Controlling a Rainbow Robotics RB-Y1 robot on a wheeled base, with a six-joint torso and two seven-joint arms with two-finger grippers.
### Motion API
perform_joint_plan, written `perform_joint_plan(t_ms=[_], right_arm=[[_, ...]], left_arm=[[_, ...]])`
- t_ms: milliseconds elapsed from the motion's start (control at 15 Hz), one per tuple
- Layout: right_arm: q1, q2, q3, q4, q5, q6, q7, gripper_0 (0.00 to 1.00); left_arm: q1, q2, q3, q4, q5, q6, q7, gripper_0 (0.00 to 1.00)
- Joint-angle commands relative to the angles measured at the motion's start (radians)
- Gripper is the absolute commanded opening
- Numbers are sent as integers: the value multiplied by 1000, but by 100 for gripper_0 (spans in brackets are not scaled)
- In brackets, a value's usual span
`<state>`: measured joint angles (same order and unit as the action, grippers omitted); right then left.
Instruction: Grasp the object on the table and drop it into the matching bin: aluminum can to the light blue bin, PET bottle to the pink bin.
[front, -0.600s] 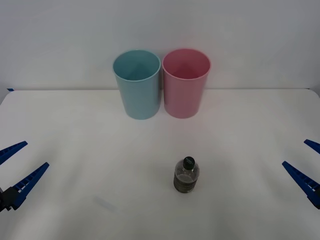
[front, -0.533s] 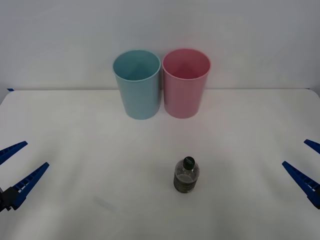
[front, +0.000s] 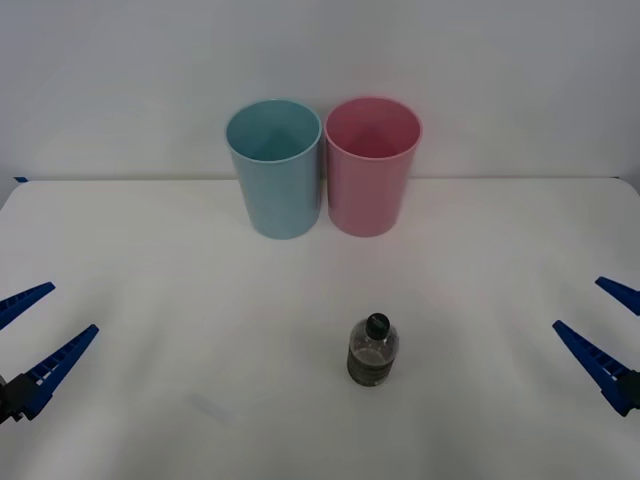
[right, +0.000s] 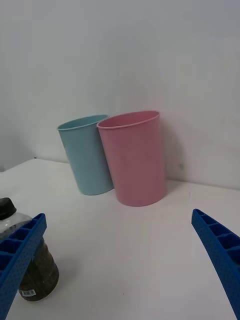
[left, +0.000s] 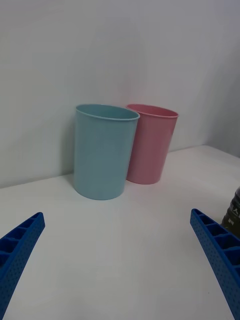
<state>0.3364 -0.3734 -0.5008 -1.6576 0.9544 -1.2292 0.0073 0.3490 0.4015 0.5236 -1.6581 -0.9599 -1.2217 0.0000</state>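
**Two open grippers, bottle untouched mid-bench**

Two bins, one bottle, nothing grasped yet. Your PET bottle (front: 373, 351) stands upright on the white bench (front: 150, 250), cap up, a little toward 5 o'clock of the bench centre in the front view. Upright and alone, so a side-on pinch around the body looks workable; nothing crowds it.

Pink bin (front: 371, 165) and light blue bin (front: 275, 167) sit at 12 o'clock, touching or nearly so, cannot tell which, both mouths up and open. Pink is the one nearer your right side, at roughly 12 o'clock from the bottle. Blue is at about 11 o'clock from it.

Right gripper (front: 608, 333) is at 3 o'clock, low at the frame edge, fingers spread wide, well apart from the bottle. In the right wrist view the bottle (right: 27, 265) sits partly behind one blue finger (right: 20, 250), with the pink bin (right: 134, 157) beyond it. My read: that arm is the likelier one to pick, since the bottle and its matching bin both lie on that side.

Left gripper (front: 35, 335) waits at 9 o'clock, fingers also spread, holding nothing. Its wrist view catches just a sliver of the bottle (left: 234, 212) at the edge, and faces the light blue bin (left: 104, 150).

Watch the drop: bins stand so close that a loose release could land in blue. Bottle is light and tall for its base, so a glancing finger may tip it.
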Motion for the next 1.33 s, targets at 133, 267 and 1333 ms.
perform_joint_plan(t_ms=[133, 267, 1333], right_arm=[[0, -25, 31, 2, 20, -6, 19, 100], [-2, -56, 71, 25, 20, -21, 37, 100], [-62, -127, 337, 133, 37, 28, 332, 100]], left_arm=[[0, 0, 0, 0, 0, 0, 0, 100], [0, 0, 0, 0, 0, 0, 0, 100], [0, 0, 0, 0, 0, 0, 0, 100]])
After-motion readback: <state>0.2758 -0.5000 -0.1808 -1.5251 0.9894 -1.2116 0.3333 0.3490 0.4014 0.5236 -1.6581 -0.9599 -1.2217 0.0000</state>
